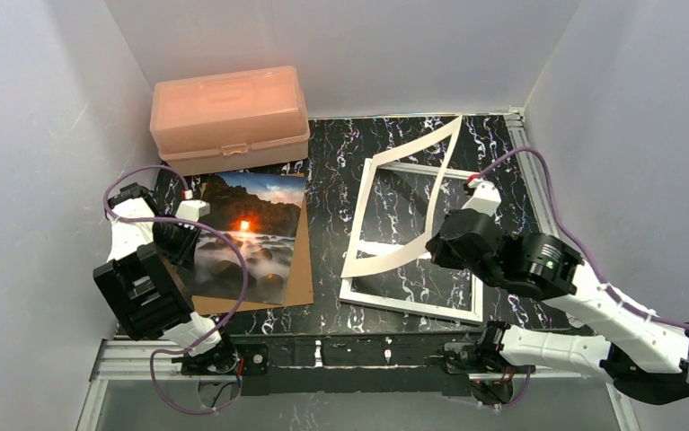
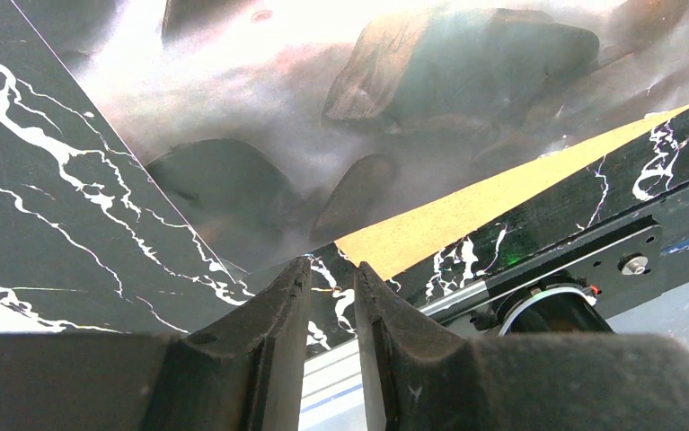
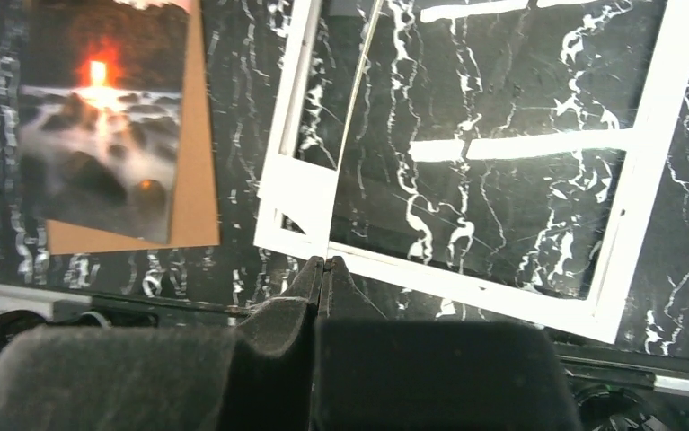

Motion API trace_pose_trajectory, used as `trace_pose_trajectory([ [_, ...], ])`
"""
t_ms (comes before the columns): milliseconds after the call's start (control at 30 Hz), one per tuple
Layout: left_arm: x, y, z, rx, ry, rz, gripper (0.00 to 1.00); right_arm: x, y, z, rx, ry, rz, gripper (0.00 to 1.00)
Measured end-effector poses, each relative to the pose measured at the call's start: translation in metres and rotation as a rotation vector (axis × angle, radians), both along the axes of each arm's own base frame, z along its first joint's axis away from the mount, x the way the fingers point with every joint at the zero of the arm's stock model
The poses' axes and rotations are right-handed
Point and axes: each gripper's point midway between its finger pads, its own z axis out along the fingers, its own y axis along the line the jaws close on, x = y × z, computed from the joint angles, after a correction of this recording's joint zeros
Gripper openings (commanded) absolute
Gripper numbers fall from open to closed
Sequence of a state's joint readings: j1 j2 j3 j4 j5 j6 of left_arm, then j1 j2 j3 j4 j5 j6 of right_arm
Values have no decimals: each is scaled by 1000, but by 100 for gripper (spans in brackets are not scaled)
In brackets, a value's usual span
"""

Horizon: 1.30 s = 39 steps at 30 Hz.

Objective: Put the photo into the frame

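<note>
At left, left gripper (image 2: 332, 267) slightly apart by photo (image 1: 246, 233), right gripper (image 3: 323, 262) clamped, seemingly on white mat (image 1: 385, 261).

photo (image 1: 249, 235) glossy print; board (image 1: 301, 269) matt brown cardboard; box (image 1: 229, 117) smooth pink plastic; table (image 1: 331, 180) marbled black.

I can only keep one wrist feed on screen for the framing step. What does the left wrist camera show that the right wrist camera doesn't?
Only the left wrist: the narrow gap in the left gripper, its fingers slightly apart with nothing between them, just short of a corner of the photo. Only the right wrist: the frame lying flat, and the right gripper closed on the corner of a loose white border tilted over it. Both: the photo on its brown cardboard, and the black marbled table.
</note>
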State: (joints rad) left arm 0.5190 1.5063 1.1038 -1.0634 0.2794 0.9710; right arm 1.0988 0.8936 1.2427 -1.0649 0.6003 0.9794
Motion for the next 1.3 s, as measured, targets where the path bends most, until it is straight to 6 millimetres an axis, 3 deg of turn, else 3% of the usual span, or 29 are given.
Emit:
trace_pose_trajectory([
  [267, 3, 0, 4, 15, -25, -6, 23, 2, 2, -52, -220, 113, -12, 1],
  [367, 3, 0, 3, 17, -27, -7, 23, 0, -5, -60, -273, 140, -17, 1],
  [833, 2, -4, 6, 26, -42, -21, 23, -20, -39, -67, -402, 221, -2, 1],
  [1300, 1, -10, 5, 25, -40, -39, 23, -17, -46, -66, -496, 219, 16, 1],
])
